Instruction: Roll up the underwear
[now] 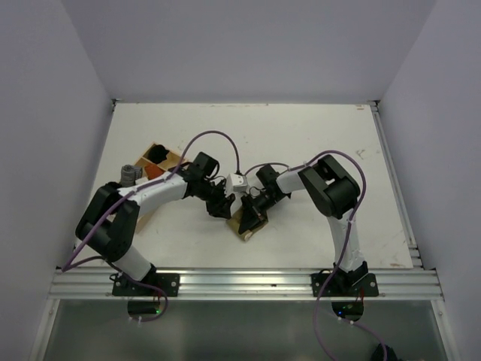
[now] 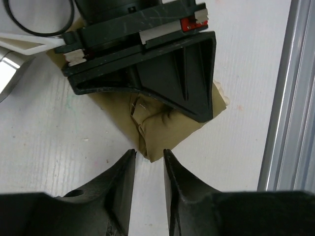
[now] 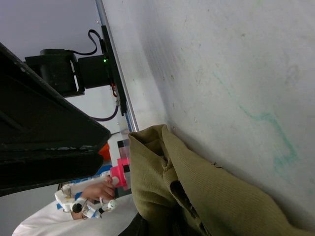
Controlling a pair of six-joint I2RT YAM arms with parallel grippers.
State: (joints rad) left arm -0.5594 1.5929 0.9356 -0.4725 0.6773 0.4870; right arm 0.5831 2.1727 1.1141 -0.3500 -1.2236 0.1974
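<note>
The underwear [image 1: 249, 222] is a bunched olive-khaki cloth lying on the white table near the front middle. My right gripper [image 1: 255, 212] comes down on it from the right and is shut on the underwear. In the left wrist view its black finger [image 2: 182, 78] covers the upper half of the underwear [image 2: 167, 125]. In the right wrist view the folded underwear [image 3: 197, 196] rises from the jaws against the table. My left gripper [image 2: 148, 153] is open just to the left, and only a corner of the cloth reaches between its tips.
A wooden compartment box [image 1: 160, 155] stands at the left with an orange-red cloth [image 1: 153, 172] in it and a grey item [image 1: 129, 174] beside it. An aluminium rail [image 1: 240, 281] runs along the near edge, close to the cloth, seen also as the rail [image 2: 290, 98].
</note>
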